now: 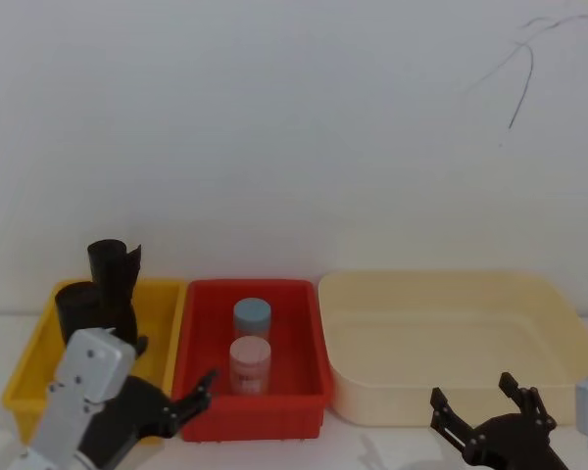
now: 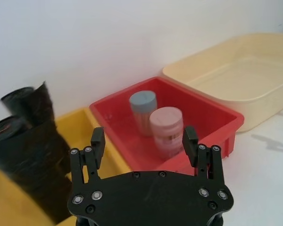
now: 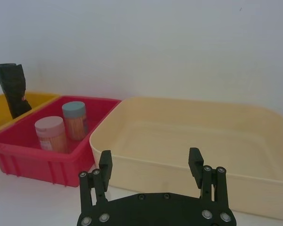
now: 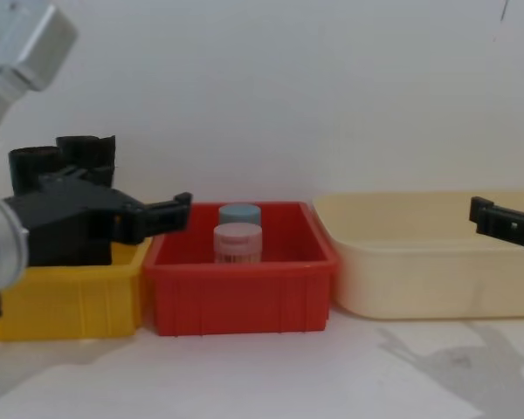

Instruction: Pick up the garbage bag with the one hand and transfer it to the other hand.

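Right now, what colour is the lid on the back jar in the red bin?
The lid is light blue; the left wrist view shows it best.

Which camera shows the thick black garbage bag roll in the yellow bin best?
The left wrist view: the garbage bag stands close and large, upright in the yellow bin. Head view: the left arm covers its base. Chest view: its top peeks above the left gripper. Right wrist view: small but clear, near the left edge.
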